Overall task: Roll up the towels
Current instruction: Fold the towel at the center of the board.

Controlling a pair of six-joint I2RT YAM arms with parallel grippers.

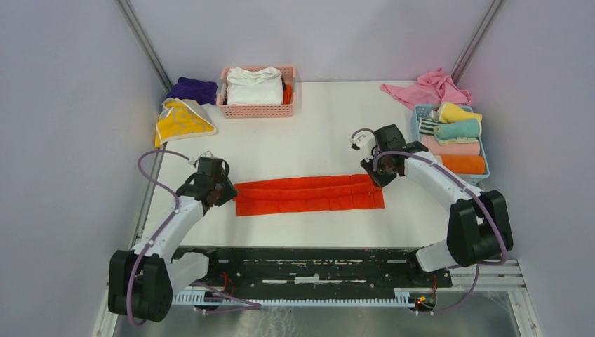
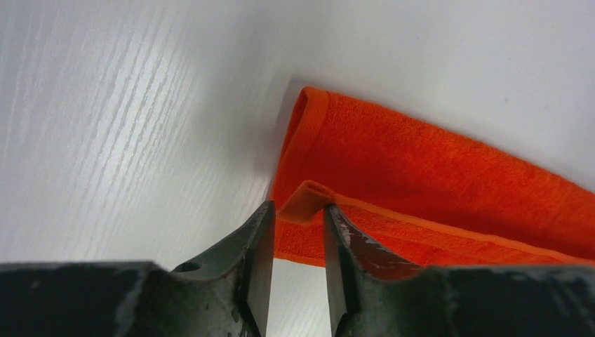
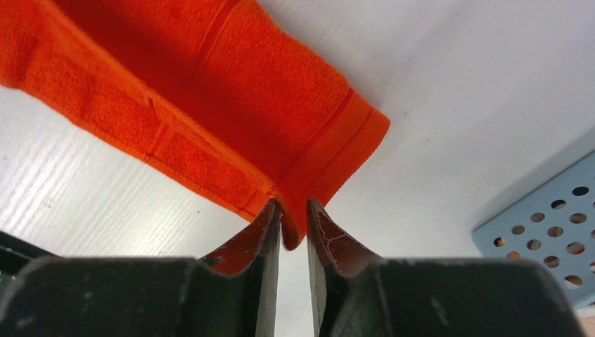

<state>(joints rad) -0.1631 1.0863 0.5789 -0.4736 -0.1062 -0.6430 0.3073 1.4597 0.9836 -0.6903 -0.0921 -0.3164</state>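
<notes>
So the orange-red towel (image 1: 309,194) is partly folded on the table (image 1: 316,133), with one long edge raised between the grippers, not rolled at all, and I'll place everything else off it.

The left gripper (image 2: 298,210) is at the towel's left end with its jaws open a little. A folded bit of hem sits right at the tips, and it looks loose rather than pinched. The right gripper (image 3: 293,207) is at the towel's right end with its jaws only a sliver apart and the towel's corner tucked between them (can't honestly tell whether it's clamped or just resting there).

Right of the towel and a bit farther back is a blue basket (image 3: 523,242) with holes in it. It holds rolled towels lined up near to far: an orange one (image 1: 463,164), a pink one (image 1: 452,147), a teal one (image 1: 457,129) and a yellow one (image 1: 457,111), plus something black-and-white striped (image 1: 428,127) against the left wall.

Just beyond that basket there's a loose pink cloth (image 1: 424,89) in a crumpled heap.

Far behind the towel, slightly left of its middle, is a pink basket (image 1: 257,110) with a folded white cloth (image 1: 254,86) filling most of it and something orange (image 1: 287,93) squeezed in on the right.

Behind the towel's left end there's a yellow-and-white towel (image 1: 181,121), and a purple towel (image 1: 191,89) sits past that, beside the pink basket.
</notes>
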